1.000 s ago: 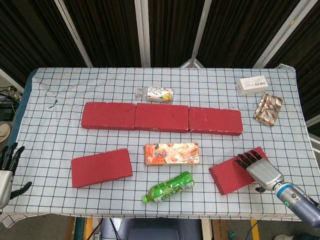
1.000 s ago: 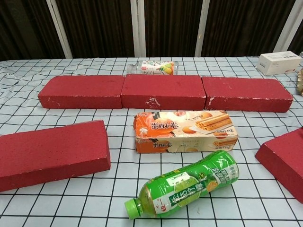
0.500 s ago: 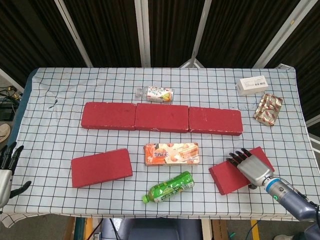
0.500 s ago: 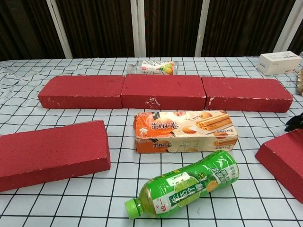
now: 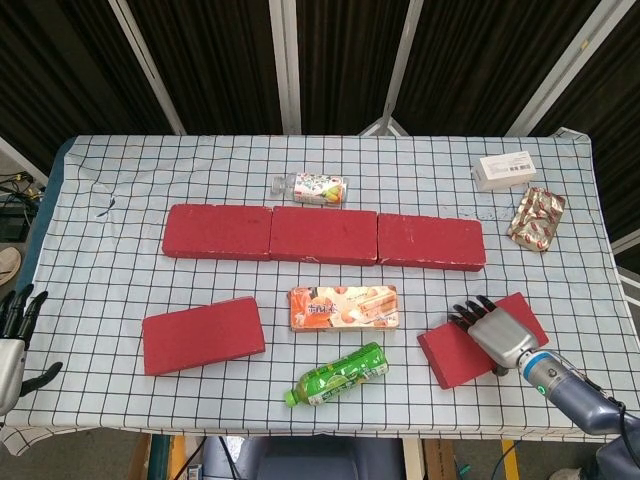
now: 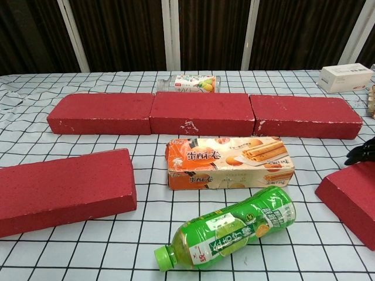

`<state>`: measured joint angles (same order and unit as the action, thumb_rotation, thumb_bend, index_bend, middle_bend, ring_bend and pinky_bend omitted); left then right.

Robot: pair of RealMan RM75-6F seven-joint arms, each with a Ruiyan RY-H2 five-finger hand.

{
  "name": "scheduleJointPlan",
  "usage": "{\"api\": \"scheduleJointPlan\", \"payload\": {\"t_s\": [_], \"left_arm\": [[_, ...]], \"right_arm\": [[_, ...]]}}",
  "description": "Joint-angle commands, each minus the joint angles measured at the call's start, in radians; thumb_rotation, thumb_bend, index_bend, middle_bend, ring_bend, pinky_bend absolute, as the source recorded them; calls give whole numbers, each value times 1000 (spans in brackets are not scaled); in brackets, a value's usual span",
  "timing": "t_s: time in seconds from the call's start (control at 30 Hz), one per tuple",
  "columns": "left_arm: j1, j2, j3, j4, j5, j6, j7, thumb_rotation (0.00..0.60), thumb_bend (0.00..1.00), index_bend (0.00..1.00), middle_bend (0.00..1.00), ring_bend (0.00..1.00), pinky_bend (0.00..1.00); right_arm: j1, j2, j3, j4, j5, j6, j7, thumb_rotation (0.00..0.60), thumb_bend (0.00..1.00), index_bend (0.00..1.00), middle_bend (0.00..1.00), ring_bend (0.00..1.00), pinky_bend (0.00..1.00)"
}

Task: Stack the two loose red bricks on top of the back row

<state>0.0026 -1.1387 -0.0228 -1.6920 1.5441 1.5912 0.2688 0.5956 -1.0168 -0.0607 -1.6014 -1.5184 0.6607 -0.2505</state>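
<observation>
Three red bricks form the back row (image 5: pixel 323 235) across the table's middle, seen too in the chest view as the back row (image 6: pixel 202 113). One loose red brick (image 5: pixel 203 335) lies front left, also the left loose brick (image 6: pixel 64 190). The other loose brick (image 5: pixel 452 352) lies tilted at front right, its corner (image 6: pixel 351 196) at the chest view's edge. My right hand (image 5: pixel 495 330) lies over this brick with fingers stretched out and apart; its dark fingertips (image 6: pixel 362 152) reach past the brick's far edge. My left hand (image 5: pixel 12 340) hangs open off the table's left edge.
A biscuit box (image 5: pixel 343 307) and a green bottle (image 5: pixel 337 374) lie between the loose bricks. A small bottle (image 5: pixel 312 187) lies behind the back row. A white box (image 5: pixel 507 170) and a snack packet (image 5: pixel 537 217) sit at the back right.
My right hand has slid left and further over the right loose brick; its fingertips now show in the chest view. The bricks and the left hand have not moved.
</observation>
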Motion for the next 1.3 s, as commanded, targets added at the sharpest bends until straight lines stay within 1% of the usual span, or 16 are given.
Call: {"api": "scheduleJointPlan", "payload": {"t_s": [0.03,0.43,0.53,0.63,0.77,0.9,1.0,1.1,1.2,1.23,1.3], "left_arm": [[-1,-1,1,-1,-1,-3,4,600,0,0,0,0,171],[-4,-3,3,-3,1,-9,11,600,0,0,0,0,171],[-4,-3,4,-4,2,-10,11,600,0,0,0,0,171],[-4,-3,4,-5,3,-9,11,600,0,0,0,0,171],[-3,-2,4,-5,3,-8,10,600,0,0,0,0,172],[-3,-1,5,-5,4,-7,8,600,0,0,0,0,175],[-2,0,3,-5,1,-6,5,600,0,0,0,0,175],[-3,2,2,-4,-1,-7,-1,600,0,0,0,0,175],[-5,3,0,-3,-6,-11,-2,600,0,0,0,0,175],[-6,2,-1,-2,-7,-14,-2,600,0,0,0,0,175],[-10,2,-2,-1,-13,-22,-2,600,0,0,0,0,175]], "right_arm": [[7,-4,-1,3,9,-8,-6,600,188,0,0,0,0],[33,-5,-4,-6,72,-39,-78,600,187,0,0,0,0],[32,-7,-4,-12,87,-31,-97,600,187,4,33,2,0],[32,-5,-5,-23,96,-25,-100,600,188,65,110,40,0],[35,-1,-7,-31,100,-22,-107,600,187,195,179,97,0],[38,3,-9,-39,108,-19,-111,600,187,300,215,125,0],[41,16,-7,-53,113,-15,-103,600,188,348,238,142,0],[49,58,4,-88,125,-12,-91,600,187,367,267,163,0],[67,119,29,-140,155,-8,-82,600,195,392,291,182,0],[79,148,51,-162,177,-2,-79,600,198,398,293,184,0],[118,208,79,-215,247,-38,-94,600,206,405,293,185,0]]}}
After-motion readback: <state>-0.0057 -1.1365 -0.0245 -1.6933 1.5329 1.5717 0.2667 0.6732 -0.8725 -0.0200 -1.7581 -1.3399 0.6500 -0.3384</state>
